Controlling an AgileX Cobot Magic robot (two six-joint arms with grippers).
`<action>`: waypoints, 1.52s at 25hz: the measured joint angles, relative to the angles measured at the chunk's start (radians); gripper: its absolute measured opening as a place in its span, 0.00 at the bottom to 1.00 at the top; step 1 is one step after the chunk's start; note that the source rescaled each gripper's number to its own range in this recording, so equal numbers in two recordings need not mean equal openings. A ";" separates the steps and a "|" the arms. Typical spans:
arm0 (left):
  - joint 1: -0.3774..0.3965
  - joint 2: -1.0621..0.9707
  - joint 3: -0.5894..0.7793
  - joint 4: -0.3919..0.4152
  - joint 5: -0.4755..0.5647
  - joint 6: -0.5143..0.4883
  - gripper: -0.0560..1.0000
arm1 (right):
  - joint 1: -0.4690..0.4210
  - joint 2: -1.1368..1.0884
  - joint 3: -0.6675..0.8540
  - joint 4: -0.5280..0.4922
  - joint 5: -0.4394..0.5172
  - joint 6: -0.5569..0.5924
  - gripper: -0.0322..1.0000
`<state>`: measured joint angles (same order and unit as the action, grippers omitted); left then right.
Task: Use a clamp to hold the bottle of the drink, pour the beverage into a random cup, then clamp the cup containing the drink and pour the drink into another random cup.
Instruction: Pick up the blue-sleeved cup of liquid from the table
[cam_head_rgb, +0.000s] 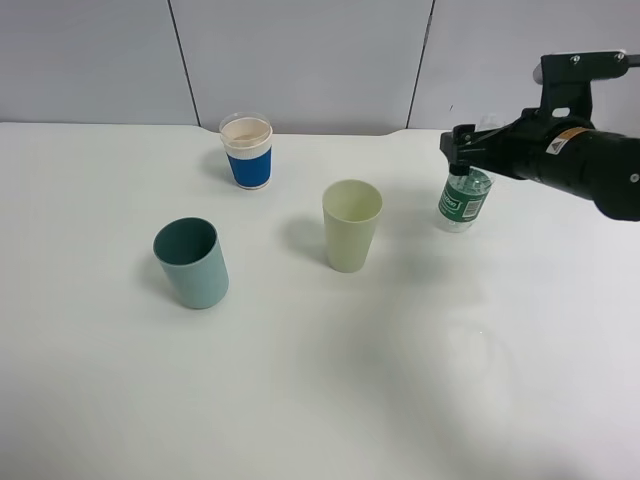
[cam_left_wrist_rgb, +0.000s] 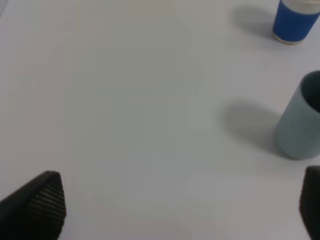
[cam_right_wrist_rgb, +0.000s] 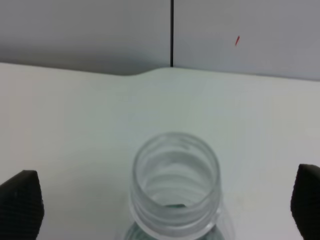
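From the high camera I see the white table (cam_head_rgb: 320, 400) with three cups on it. The blue paper cup (cam_head_rgb: 249, 152) stands at the back. The teal cup (cam_head_rgb: 191, 263) is nearer to me on the left. The pale green cup (cam_head_rgb: 351, 225) is in the middle. All three stand up straight and apart from each other. The bottle (cam_head_rgb: 464, 198) stands upright on the right side of the table, well apart from the paper cup. My right gripper (cam_head_rgb: 462, 145) is at the bottle's top, but from here I cannot tell if it touches.

Only the left wrist camera shows my left gripper (cam_left_wrist_rgb: 180, 202). Its two black fingers (cam_left_wrist_rgb: 42, 202) are far apart with only bare table between them, so it is open and holds nothing. The teal cup (cam_left_wrist_rgb: 300, 120) is near one finger. The paper cup (cam_left_wrist_rgb: 295, 22) is farther off. The bottle does not show here.

The right wrist camera looks down on the bottle's clear top (cam_right_wrist_rgb: 175, 185). The right gripper (cam_right_wrist_rgb: 165, 200) has one finger (cam_right_wrist_rgb: 20, 202) on each side of it, with bare table showing in both gaps. So this hand is wide open and grips nothing.
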<state>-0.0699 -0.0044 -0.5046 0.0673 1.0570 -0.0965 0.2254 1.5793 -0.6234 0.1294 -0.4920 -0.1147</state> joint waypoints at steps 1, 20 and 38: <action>0.000 0.000 0.000 0.000 0.000 0.000 0.84 | 0.000 -0.028 0.000 -0.001 0.026 0.000 1.00; 0.000 0.000 0.000 0.000 0.000 0.000 0.84 | -0.161 -0.635 0.000 -0.101 0.425 -0.101 1.00; 0.000 0.000 0.000 0.000 0.000 0.000 0.84 | -0.254 -1.270 0.000 -0.158 1.039 0.009 1.00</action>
<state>-0.0699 -0.0044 -0.5046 0.0673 1.0570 -0.0965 -0.0286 0.3096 -0.6234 -0.0283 0.5468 -0.1058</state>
